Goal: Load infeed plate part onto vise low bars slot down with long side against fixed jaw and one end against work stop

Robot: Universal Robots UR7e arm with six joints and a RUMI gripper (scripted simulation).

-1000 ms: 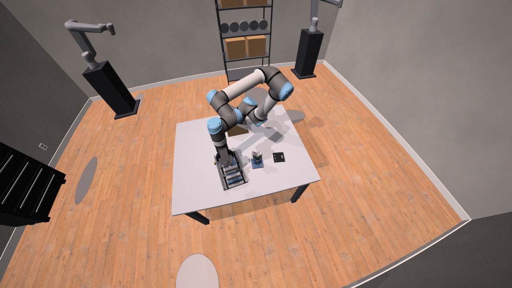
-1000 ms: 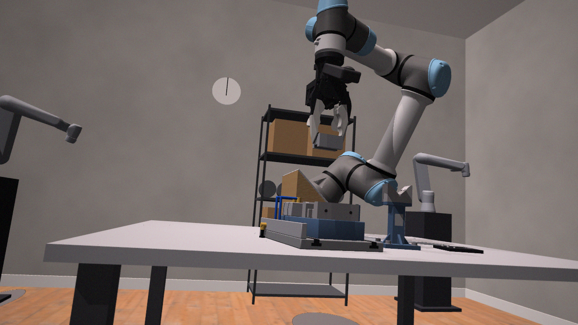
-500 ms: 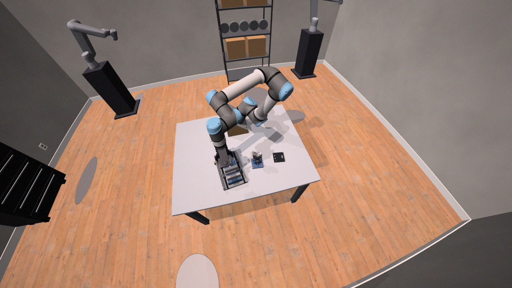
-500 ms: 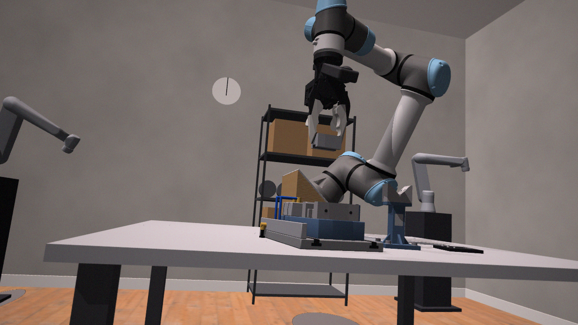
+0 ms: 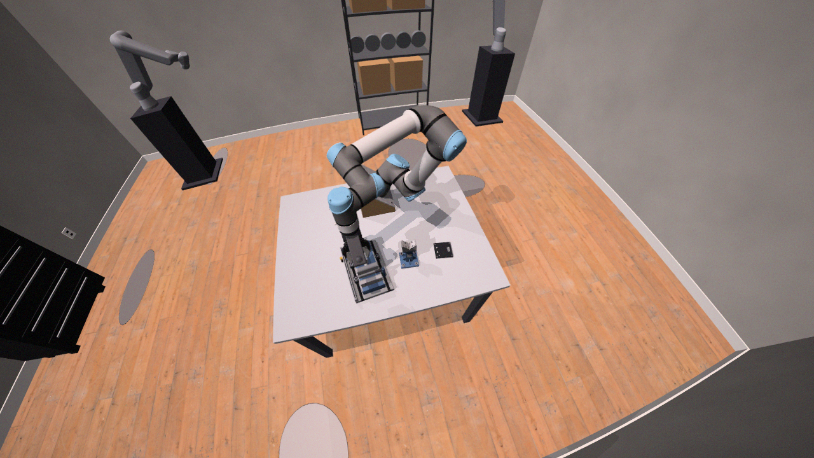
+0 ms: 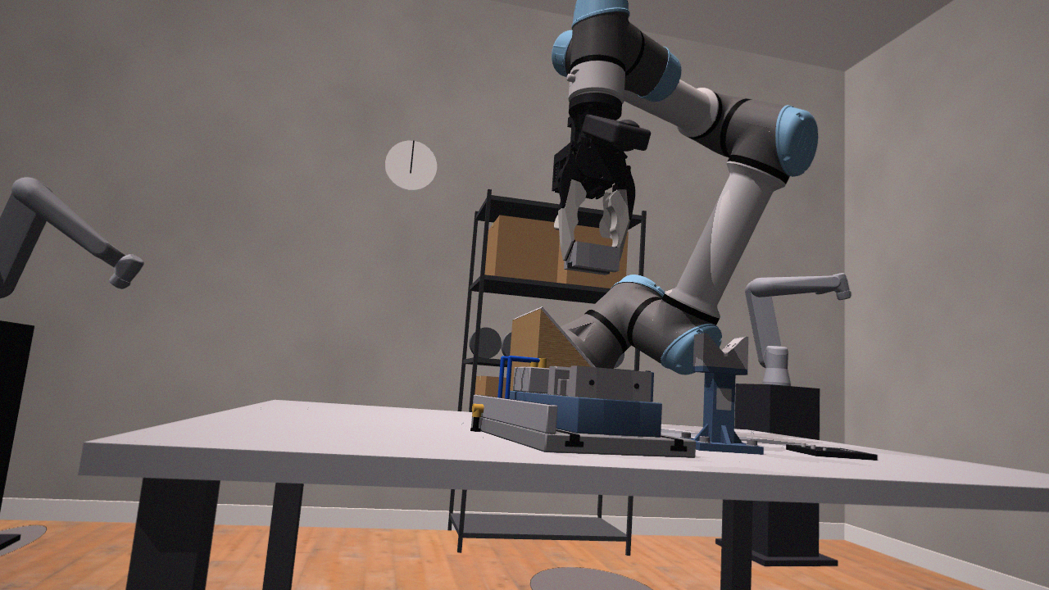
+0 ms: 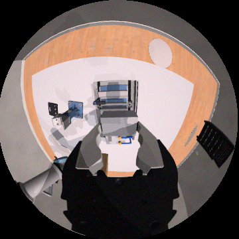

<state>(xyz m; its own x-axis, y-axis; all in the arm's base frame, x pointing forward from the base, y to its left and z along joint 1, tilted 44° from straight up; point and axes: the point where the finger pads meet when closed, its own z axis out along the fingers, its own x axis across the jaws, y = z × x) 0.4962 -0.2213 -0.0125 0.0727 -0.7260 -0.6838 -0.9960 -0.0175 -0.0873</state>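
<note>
My gripper point(image 6: 594, 242) is shut on the part point(image 6: 592, 256), a grey block, and holds it high above the vise point(image 6: 583, 403). In the wrist view the part point(image 7: 118, 123) sits between my two fingers, with the open vise point(image 7: 114, 94) on the table below it. In the overhead view my gripper point(image 5: 357, 257) hangs over the rear end of the vise point(image 5: 369, 276). The part's slot is not visible. The blue V-block stand point(image 5: 408, 253) is right of the vise, and the dark infeed plate point(image 5: 442, 250) lies further right, with nothing on it.
The arm's base and a tan wedge block point(image 6: 546, 337) stand at the back of the table. The V-block point(image 6: 719, 396) rises to the vise's right. Shelves with boxes point(image 5: 390, 62) and two other arms on black pedestals stand off the table.
</note>
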